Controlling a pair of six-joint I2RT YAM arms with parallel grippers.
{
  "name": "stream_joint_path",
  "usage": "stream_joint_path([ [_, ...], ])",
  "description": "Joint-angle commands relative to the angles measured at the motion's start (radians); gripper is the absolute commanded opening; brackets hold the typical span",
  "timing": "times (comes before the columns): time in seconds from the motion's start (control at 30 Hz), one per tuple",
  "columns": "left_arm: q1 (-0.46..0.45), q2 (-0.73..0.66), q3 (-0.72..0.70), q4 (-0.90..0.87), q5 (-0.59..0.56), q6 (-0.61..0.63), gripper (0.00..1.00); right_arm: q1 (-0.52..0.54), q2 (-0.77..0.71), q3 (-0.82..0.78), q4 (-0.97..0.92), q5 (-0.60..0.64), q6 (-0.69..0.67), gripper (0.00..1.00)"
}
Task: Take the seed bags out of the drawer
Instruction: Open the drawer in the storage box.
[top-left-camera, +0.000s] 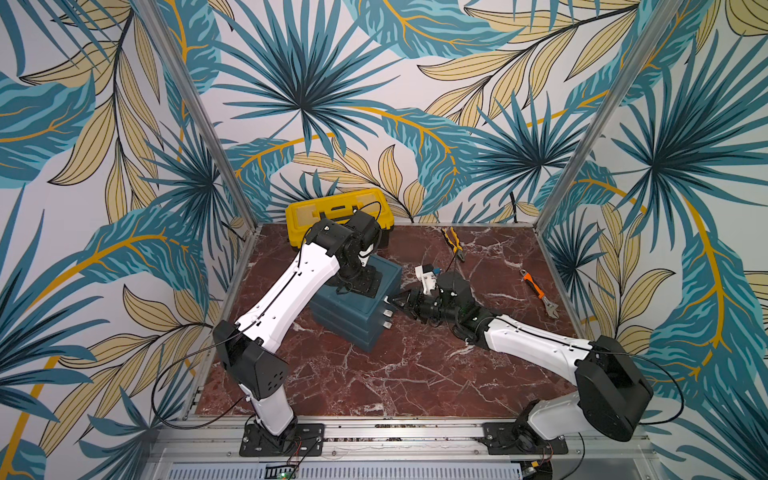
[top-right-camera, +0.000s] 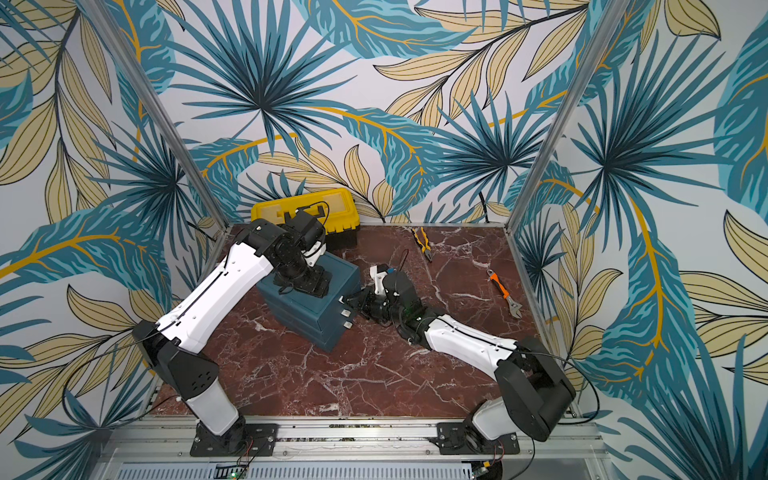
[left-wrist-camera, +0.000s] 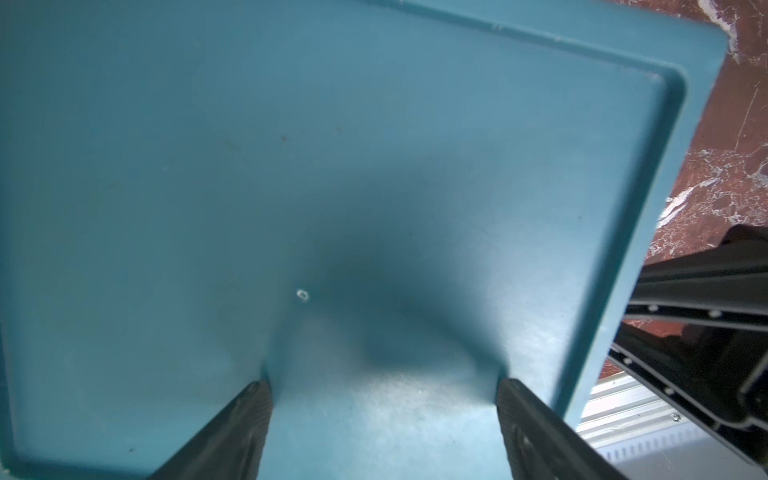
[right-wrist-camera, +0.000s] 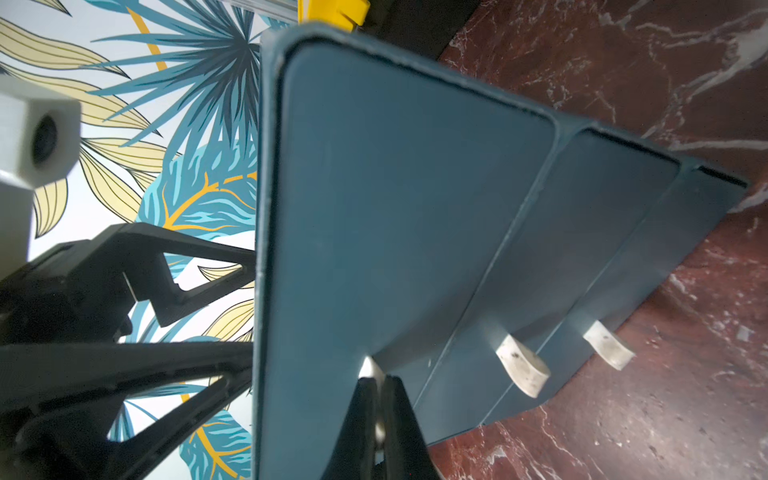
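**While the left arm braces the chest, the right pinches the top pull**

Since all three fronts of the blue drawer chest (top-left-camera: 345, 322) look flush and closed, no seed bags show in any view. They are presumably inside, though which drawer holds them cannot be told from here.

The right gripper (right-wrist-camera: 376, 382) lies low and level at the chest's front, its jaws pressed together on the top pull (right-wrist-camera: 368, 368), the small white tab of the top drawer (right-wrist-camera: 395, 208). The middle pull (right-wrist-camera: 521, 370) and bottom pull (right-wrist-camera: 609, 345) hang free below it. The left gripper (left-wrist-camera: 382, 386) stands over the chest with its jaws spread wide and holding nothing. Its fingertips (left-wrist-camera: 257, 390) are planted on the top panel, as both top views suggest, although the arm hides the contact there.

The step in hand appears to be drawing the top drawer open. To do it well:

- Pull straight back along the drawer's own line, not along the edge of the tabletop (top-left-camera: 415, 374), because the chest sits at an angle on the marble.
- Move slowly and level. The tab is small and curved, and a tilted or jerky pull could slip it out of the jaws.
- Press down firmly with the left arm so the chest neither slides nor swivels on the smooth stone.
- Open the drawer far enough that a gripper can reach in from above.
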Motion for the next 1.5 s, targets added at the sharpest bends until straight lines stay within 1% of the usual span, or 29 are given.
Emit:
stream_joint_path([
  [0.0, 0.001, 0.033, -0.046, -0.052, 0.029, -0.013, 0.91, 0.002, -0.002, 0.004, -0.010, 0.027, -0.009, 0.00],
  [0.13, 0.001, 0.036, -0.041, -0.059, 0.029, -0.012, 0.92, 0.002, -0.053, -0.007, -0.080, 0.045, -0.036, 0.00],
  [0.3, 0.000, 0.036, -0.032, -0.063, 0.027, -0.012, 0.92, -0.001, -0.157, -0.036, -0.212, 0.075, -0.092, 0.00],
  [0.4, 0.000, 0.039, -0.029, -0.063, 0.028, -0.010, 0.92, -0.012, -0.205, -0.043, -0.322, 0.069, -0.118, 0.00],
  [0.5, 0.000, 0.041, -0.030, -0.065, 0.027, -0.011, 0.92, -0.023, -0.257, -0.082, -0.376, 0.063, -0.126, 0.00],
  [0.73, 0.000, 0.040, -0.029, -0.066, 0.030, -0.011, 0.92, -0.049, -0.366, -0.156, -0.435, 0.063, -0.120, 0.00],
  [0.93, 0.000, 0.041, -0.030, -0.065, 0.032, -0.008, 0.92, -0.072, -0.429, -0.169, -0.481, 0.071, -0.130, 0.00],
  [1.07, 0.000, 0.042, -0.036, -0.061, 0.033, -0.008, 0.92, -0.086, -0.442, -0.170, -0.501, 0.063, -0.136, 0.00],
  [1.3, 0.000, 0.043, -0.042, -0.055, 0.039, -0.006, 0.92, -0.086, -0.415, -0.164, -0.504, 0.054, -0.145, 0.00],
  [1.37, 0.000, 0.043, -0.044, -0.057, 0.041, -0.005, 0.92, -0.085, -0.410, -0.161, -0.513, 0.059, -0.153, 0.06],
  [1.47, 0.001, 0.041, -0.046, -0.057, 0.042, -0.007, 0.92, -0.086, -0.418, -0.159, -0.561, 0.080, -0.173, 0.20],
])
